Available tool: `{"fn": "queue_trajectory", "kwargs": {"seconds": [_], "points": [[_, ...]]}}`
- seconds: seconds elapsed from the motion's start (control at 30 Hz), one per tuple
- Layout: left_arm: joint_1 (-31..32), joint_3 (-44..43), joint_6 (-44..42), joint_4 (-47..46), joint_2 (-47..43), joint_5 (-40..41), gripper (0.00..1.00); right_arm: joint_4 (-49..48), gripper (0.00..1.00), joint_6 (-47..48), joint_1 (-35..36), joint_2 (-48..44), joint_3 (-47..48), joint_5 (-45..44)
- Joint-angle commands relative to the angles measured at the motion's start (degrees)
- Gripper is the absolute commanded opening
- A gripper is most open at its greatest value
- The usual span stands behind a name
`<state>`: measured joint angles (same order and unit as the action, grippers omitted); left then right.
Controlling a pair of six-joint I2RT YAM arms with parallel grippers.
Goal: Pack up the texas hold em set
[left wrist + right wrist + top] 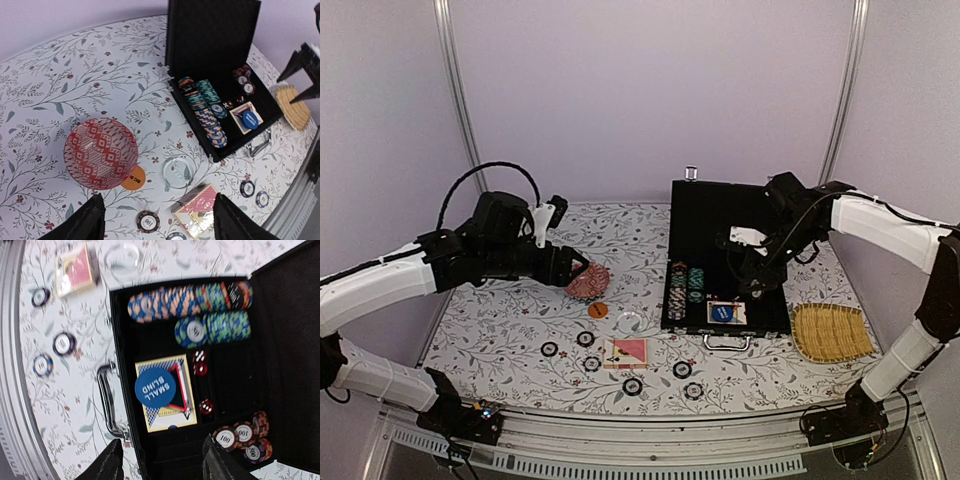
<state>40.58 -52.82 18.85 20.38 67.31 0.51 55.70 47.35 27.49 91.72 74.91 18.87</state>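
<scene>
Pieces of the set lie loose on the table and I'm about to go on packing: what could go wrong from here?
The orange disc lies beside the pink dome, so the left gripper might nudge the dome in reaching for it. Two poker chips lie near the table's front edge and could be pushed off. The right gripper hangs over the open briefcase and could disturb its chip rows.

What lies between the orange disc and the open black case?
A clear round disc lies between the orange disc and the case, touching neither; clearest in the left wrist view.
</scene>
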Motion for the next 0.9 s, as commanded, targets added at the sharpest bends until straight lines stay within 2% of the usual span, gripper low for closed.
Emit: {"fn": "queue_trajectory", "kwargs": {"seconds": [0.0, 0.1, 0.17, 0.3, 0.4, 0.47, 0.57, 0.7, 0.87], "points": [[7.1, -5.01, -7.24, 9.49, 3.15, -5.39, 0.77, -3.97, 0.56, -6.04, -1.02, -7.09, -2.07, 12.25], [11.72, -7.05, -10.71, 15.99, 7.0, -9.81, 0.8, -8.27, 0.57, -8.17, -3.85, -11.29, -8.93, 18.02], [14.14, -8.35, -12.34, 19.3, 10.38, -12.05, 0.79, -10.16, 0.57, -8.53, -9.6, -14.57, -14.49, 23.59], [18.98, -9.99, -16.23, 22.18, 15.74, -9.01, 0.78, -13.07, 0.58, -5.47, -18.28, -22.63, -23.25, 32.73], [20.77, -12.02, -20.11, 23.29, 19.35, -6.9, 0.8, -18.68, 0.62, -6.98, -20.02, -28.46, -30.26, 35.28], [21.07, -13.89, -22.63, 23.76, 21.95, -6.42, 0.8, -19.18, 0.62, -7.02, -20.7, -29.68, -30.54, 33.26], [21.07, -16.75, -25.78, 25.49, 27.11, -9.85, 0.76, -19.65, 0.63, -7.36, -22.1, -29.32, -30.4, 34.28], [21.24, -21.42, -27.26, 27.33, 34.55, -7.38, 0.76, -19.67, 0.63, -6.7, -22.22, -28.18, -30.46, 33.96], [20.94, -22.43, -30.03, 25.49, 37.49, -2.93, 0.8, -19.69, 0.63, -6.1, -22.25, -27.41, -30.17, 34.44]]}}
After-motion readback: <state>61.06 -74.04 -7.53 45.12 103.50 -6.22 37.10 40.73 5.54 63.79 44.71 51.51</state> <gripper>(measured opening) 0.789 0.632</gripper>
